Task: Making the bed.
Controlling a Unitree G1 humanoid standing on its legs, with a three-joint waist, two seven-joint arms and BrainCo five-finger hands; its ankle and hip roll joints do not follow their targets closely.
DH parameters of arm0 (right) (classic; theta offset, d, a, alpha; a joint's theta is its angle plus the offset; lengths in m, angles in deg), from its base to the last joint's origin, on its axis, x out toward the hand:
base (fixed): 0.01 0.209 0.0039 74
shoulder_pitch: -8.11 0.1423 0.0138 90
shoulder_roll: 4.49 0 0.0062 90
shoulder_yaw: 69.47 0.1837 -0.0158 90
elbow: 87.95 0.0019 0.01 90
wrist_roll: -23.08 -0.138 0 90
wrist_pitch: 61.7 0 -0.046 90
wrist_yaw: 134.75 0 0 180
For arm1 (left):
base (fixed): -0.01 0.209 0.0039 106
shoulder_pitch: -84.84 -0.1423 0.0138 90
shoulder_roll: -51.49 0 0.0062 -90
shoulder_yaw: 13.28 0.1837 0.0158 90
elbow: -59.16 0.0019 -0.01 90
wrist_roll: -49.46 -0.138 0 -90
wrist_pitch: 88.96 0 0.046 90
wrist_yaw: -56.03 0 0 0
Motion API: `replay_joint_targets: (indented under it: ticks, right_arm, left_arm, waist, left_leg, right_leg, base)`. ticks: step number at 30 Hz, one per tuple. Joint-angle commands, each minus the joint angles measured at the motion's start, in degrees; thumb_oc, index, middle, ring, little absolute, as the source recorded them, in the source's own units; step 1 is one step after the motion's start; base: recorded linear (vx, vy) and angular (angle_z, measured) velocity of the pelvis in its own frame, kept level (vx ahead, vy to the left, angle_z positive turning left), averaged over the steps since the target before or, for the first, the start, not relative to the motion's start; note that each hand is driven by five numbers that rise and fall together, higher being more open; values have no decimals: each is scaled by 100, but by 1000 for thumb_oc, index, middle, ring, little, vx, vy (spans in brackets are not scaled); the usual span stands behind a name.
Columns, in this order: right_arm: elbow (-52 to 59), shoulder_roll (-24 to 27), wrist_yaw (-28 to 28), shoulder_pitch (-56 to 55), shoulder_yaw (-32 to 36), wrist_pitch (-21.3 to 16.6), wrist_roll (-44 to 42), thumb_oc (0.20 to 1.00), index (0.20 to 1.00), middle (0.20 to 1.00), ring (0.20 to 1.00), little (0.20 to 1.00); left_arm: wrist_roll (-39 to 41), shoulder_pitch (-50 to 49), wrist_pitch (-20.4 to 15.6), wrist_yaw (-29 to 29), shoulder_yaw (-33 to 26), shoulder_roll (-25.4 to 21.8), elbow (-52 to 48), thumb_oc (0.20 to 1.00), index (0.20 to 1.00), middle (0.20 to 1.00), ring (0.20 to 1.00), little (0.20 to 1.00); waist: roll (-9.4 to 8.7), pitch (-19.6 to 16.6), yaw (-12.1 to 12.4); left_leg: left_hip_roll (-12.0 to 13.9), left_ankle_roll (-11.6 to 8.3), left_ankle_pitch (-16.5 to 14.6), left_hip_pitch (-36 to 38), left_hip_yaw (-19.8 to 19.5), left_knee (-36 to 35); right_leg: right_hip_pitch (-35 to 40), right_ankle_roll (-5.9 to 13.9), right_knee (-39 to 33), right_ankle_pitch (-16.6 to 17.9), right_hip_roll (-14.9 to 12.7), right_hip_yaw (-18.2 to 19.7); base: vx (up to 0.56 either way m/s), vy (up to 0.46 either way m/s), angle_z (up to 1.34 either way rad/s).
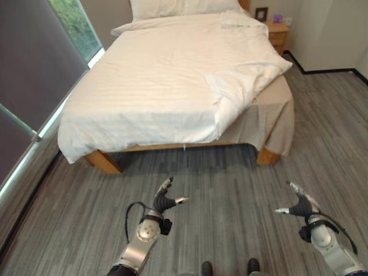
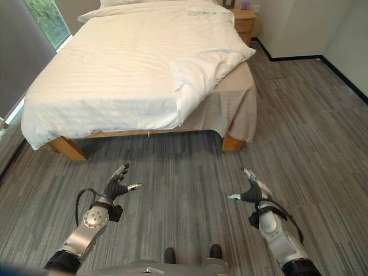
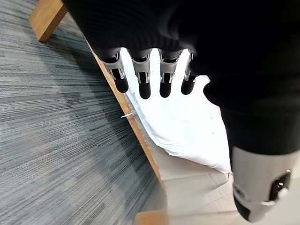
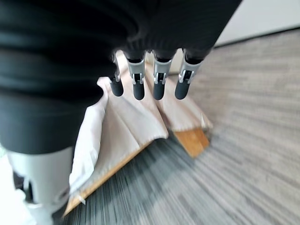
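White duvet (image 1: 167, 80) lies rumpled across the bed (image 1: 103, 161), one corner folded back; left hand (image 1: 165, 201) and right hand (image 1: 300, 204) hover over the floor (image 1: 230, 184), fingers spread, holding nothing.

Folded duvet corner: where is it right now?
In the left eye view the folded duvet corner lies on the bed's foot end at the robot's right, turned back above the exposed beige sheet, beyond both open hands.

bed (image 1: 103, 160): wooden frame, light legs, beige skirt showing at the right corner
duvet (image 1: 155, 80): white, spread flat over the mattress, right corner folded back on itself
pillow (image 1: 172, 7): white, at the head end
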Motion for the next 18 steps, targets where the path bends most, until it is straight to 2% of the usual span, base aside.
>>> replay_joint_targets:
  ticks: [1, 5, 6, 8, 9, 11, 13, 14, 16, 18]
  right_arm:
    - [451, -164, 51, 262, 171, -320, -154, 1000, 1000, 1000, 1000, 1000]
    - [356, -262, 66, 276, 160, -276, -242, 1000, 1000, 1000, 1000, 1000]
    - [389, -281, 51, 241, 174, -238, -224, 1000, 1000, 1000, 1000, 1000]
    - [441, -304, 36, 275, 167, -188, -244, 1000, 1000, 1000, 1000, 1000]
    - [441, -301, 36, 287, 166, -185, -245, 1000, 1000, 1000, 1000, 1000]
    - [566, -383, 22, 272, 212, -159, -323, 1000, 1000, 1000, 1000, 1000]
    - [617, -471, -11, 280, 230, -163, -470, 1000, 1000, 1000, 1000, 1000]
    - [683, -503, -40, 223, 246, -160, -527, 1000, 1000, 1000, 1000, 1000]
    - [805, -552, -10, 101, 324, -168, -703, 1000, 1000, 1000, 1000, 1000]
    - [879, -588, 25, 6, 416, -169, -811, 1000, 1000, 1000, 1000, 1000]
  left_arm:
    - [-234, 207, -362, 85, -199, -98, -323, 1000, 1000, 1000, 1000, 1000]
    - [63, 201, -278, 6, -167, -56, -192, 1000, 1000, 1000, 1000, 1000]
    - [78, 143, -243, 9, -191, -70, -180, 1000, 1000, 1000, 1000, 1000]
    - [198, 144, -195, 61, -205, -49, -134, 1000, 1000, 1000, 1000, 1000]
    - [200, 156, -197, 61, -210, -46, -127, 1000, 1000, 1000, 1000, 1000]
    - [329, 161, -157, 60, -262, -24, -96, 1000, 1000, 1000, 1000, 1000]
    - [427, 160, -139, 1, -276, 7, -95, 1000, 1000, 1000, 1000, 1000]
    - [436, 137, -130, -33, -293, 17, -97, 1000, 1000, 1000, 1000, 1000]
    - [434, 129, -111, -74, -302, 8, -128, 1000, 1000, 1000, 1000, 1000]
    - [392, 172, -133, -88, -313, -5, -92, 1000, 1000, 1000, 1000, 1000]
  waist:
    - [-333, -72, 127]
    - [-344, 50, 127]
    - [-300, 198, 139]
    - [-242, 437, 51]
    - [-247, 441, 60]
    - [-163, 551, 11]
    - [-176, 574, -59]
    - [-167, 578, -140]
    - [-214, 578, -289]
    - [-206, 567, -420]
  left_leg:
    - [494, -834, -570, 87, -538, 35]
    - [465, -733, -621, 186, -522, 35]
    - [472, -675, -664, 266, -470, 35]
    - [495, -644, -664, 373, -440, 35]
    - [488, -643, -661, 364, -428, 35]
    - [563, -646, -750, 469, -371, 35]
    - [540, -661, -879, 594, -319, 35]
    - [577, -701, -965, 679, -344, 35]
    - [554, -756, -1106, 802, -430, 35]
    - [600, -833, -1270, 971, -508, 35]
  right_leg:
    - [-22, 400, 81, -265, -264, 88]
    - [-59, 369, 299, -274, -288, 82]
    - [-474, 471, 1142, -309, -277, 126]
    - [-973, 751, 2012, 175, -322, 117]
    - [-1015, 751, 2065, 159, -327, 138]
    - [-1361, 757, 2437, 191, -425, -146]
    - [-1552, 590, 2165, 12, -461, -565]
    - [-1566, 477, 1866, -81, -340, -739]
    - [-1686, 359, 1198, -47, -71, -820]
    - [-1787, 326, 749, 98, 43, -784]
  base:
    - [0, 0, 0]
    - [3, 32, -7]
    - [-42, 50, -4]
    - [-58, 36, -17]
    - [-15, 25, -25]
    - [81, 13, -13]
    - [222, -65, -6]
    - [294, -121, -4]
    - [334, -139, 28]
    - [368, -164, 42]
